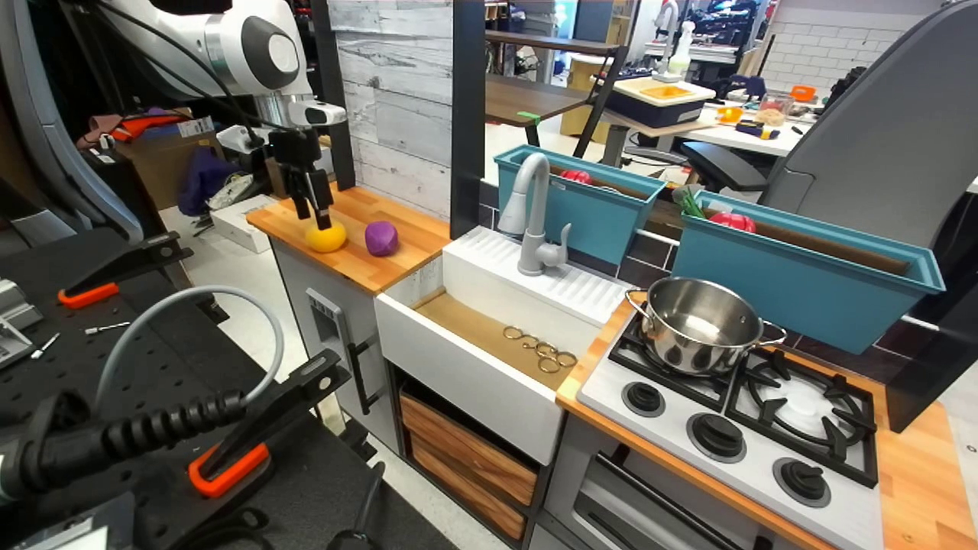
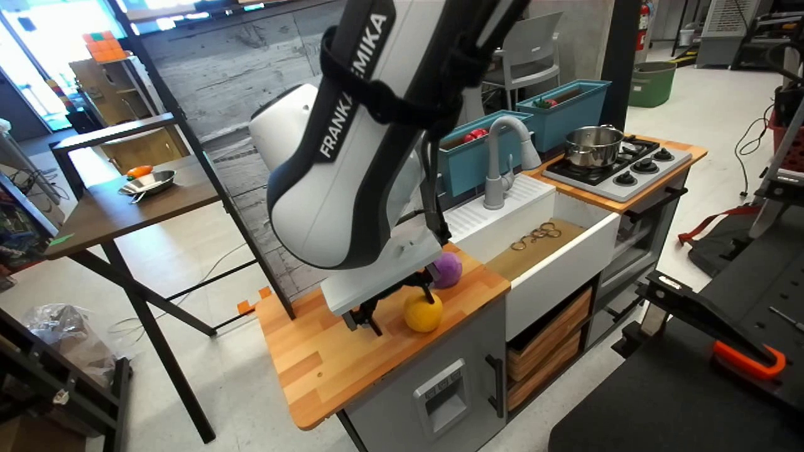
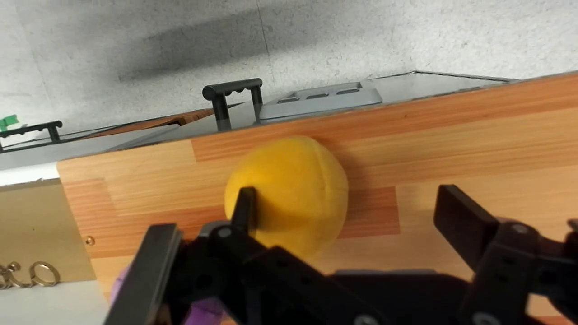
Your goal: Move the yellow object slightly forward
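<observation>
The yellow object (image 1: pixel 326 237) is a small round yellow toy fruit on the wooden counter. It also shows in an exterior view (image 2: pixel 423 312) and in the wrist view (image 3: pixel 293 180), near the counter's front edge. My gripper (image 3: pixel 348 203) is open, with its fingers wide apart and nothing held. It hangs just above the counter in both exterior views (image 1: pixel 314 217) (image 2: pixel 403 316). In the wrist view the left finger overlaps the yellow object, while the right finger is over bare wood. I cannot tell whether the left finger touches the object.
A purple ball (image 1: pixel 381 238) lies beside the yellow object on the counter (image 2: pixel 314 370), partly hidden behind the gripper in the wrist view (image 3: pixel 205 311). A white sink (image 1: pixel 474 397) with metal rings adjoins the counter. A wood-panelled wall (image 1: pixel 397 99) stands behind.
</observation>
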